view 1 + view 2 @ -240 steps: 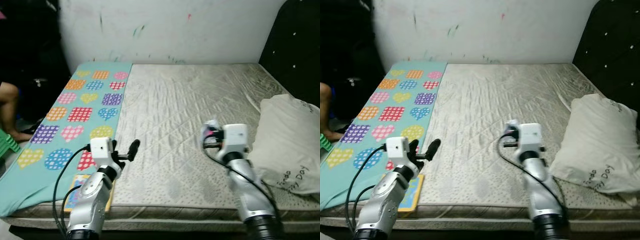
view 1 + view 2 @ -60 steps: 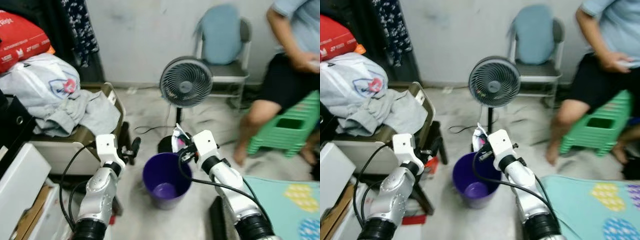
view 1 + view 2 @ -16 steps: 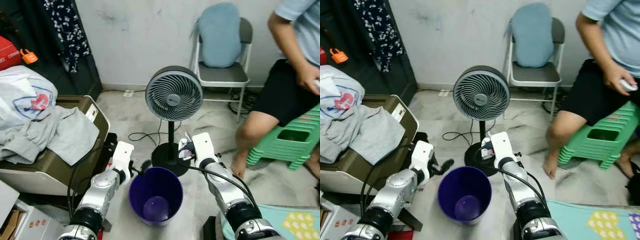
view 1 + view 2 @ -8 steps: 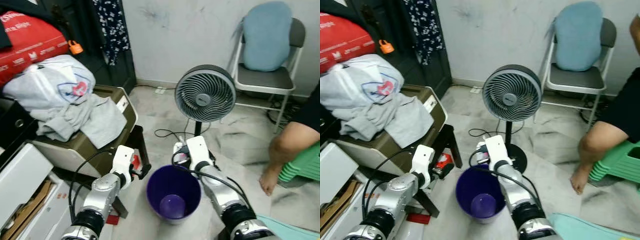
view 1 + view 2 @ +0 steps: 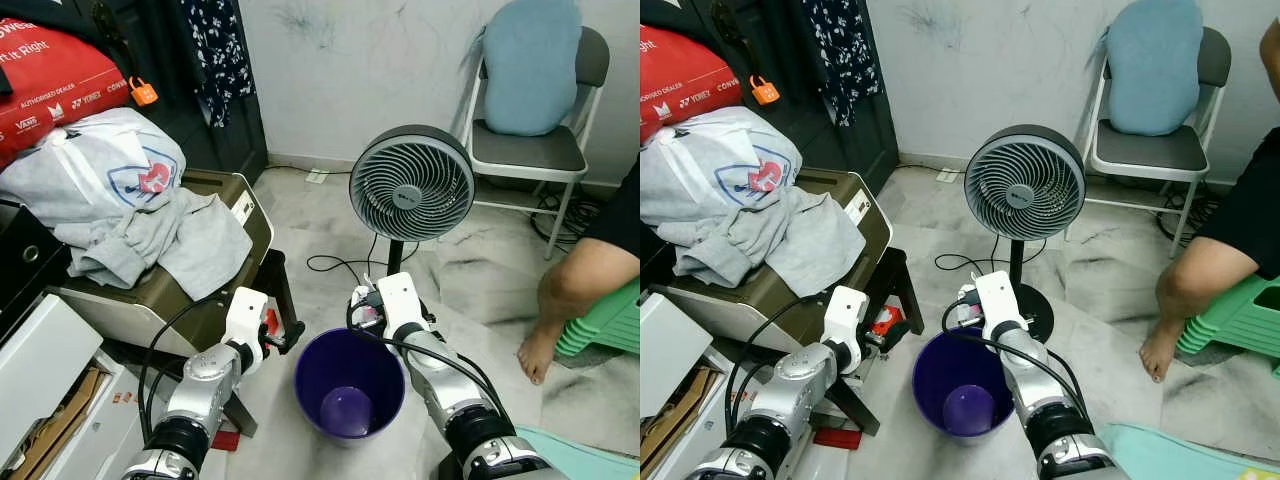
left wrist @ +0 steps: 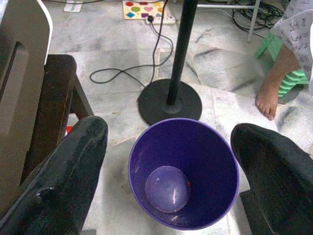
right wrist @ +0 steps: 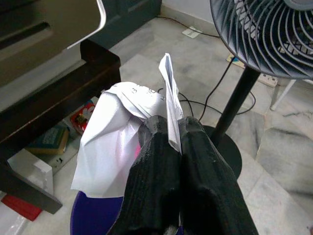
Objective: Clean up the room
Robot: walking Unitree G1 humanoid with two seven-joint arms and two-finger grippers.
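A purple bin (image 5: 318, 372) stands on the marble floor in front of me, with nothing in it but its pale round bottom. My right gripper (image 5: 364, 308) hangs at the bin's far rim. In the right wrist view that gripper (image 7: 167, 128) is shut on a crumpled white paper (image 7: 117, 134) with print on it, above the bin's edge. My left gripper (image 5: 291, 336) sits to the left of the bin, by a dark bench leg. In the left wrist view the bin (image 6: 208, 161) lies between its two black fingers (image 6: 68, 176), which stand open and wide apart.
A standing fan (image 5: 412, 186) rises just behind the bin, its cord trailing on the floor. At left, a dark bench (image 5: 272, 290) bears an olive case piled with clothes (image 5: 150, 225). A folding chair (image 5: 528, 150) stands at the back right. A person's leg (image 5: 575, 290) and green stools (image 5: 605, 320) are at right.
The camera has come from the bed to this corner and now holds nearly still. The right gripper still holds the paper at the bin's rim; both arms have come round with the camera.
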